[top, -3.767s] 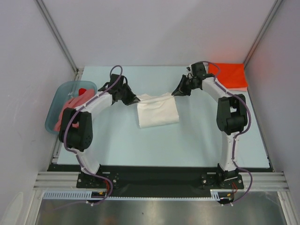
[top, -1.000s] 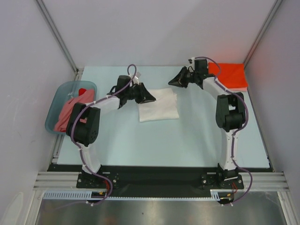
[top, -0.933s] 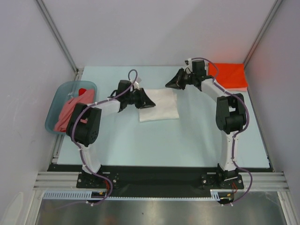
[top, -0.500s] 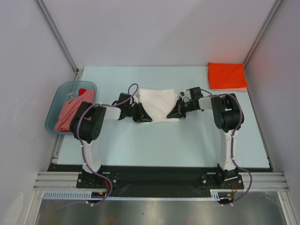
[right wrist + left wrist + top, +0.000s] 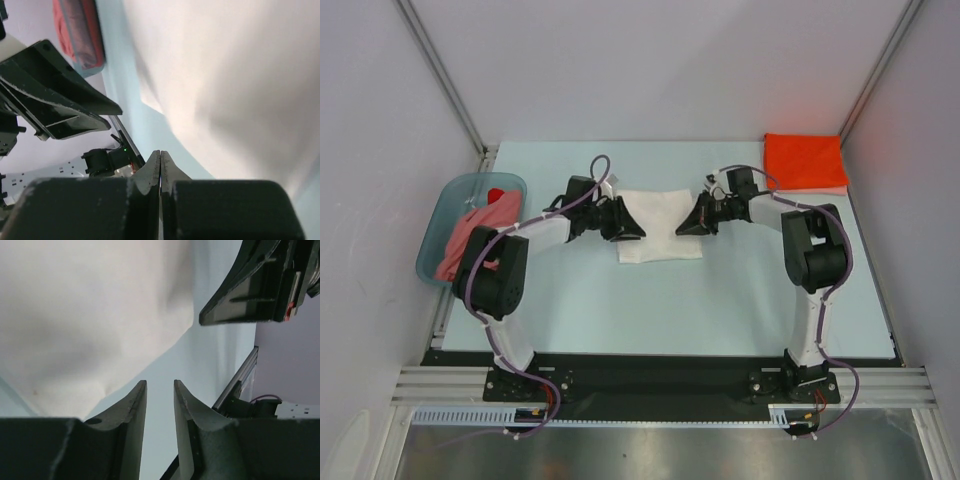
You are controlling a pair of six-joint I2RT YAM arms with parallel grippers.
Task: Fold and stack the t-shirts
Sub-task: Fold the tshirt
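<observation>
Arms shifted rearward, left pincer (image 5: 160,387) narrowly spread, right pincer (image 5: 160,154) pressed together, flanking white t-shirt (image 5: 658,228)

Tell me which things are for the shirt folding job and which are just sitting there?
For the job: white t-shirt, mid-table; orange-red t-shirt, folded in the far right corner; pink t-shirt and red t-shirt, bundled at the left.
Just sitting there: blue-grey basin, holding those two.

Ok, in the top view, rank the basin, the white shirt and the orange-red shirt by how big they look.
1. blue-grey basin: largest.
2-3. white t-shirt and orange-red t-shirt: folded rectangles of near-equal size, too close to rank. The orange-red one lies farther back, which may shrink it slightly.
</observation>
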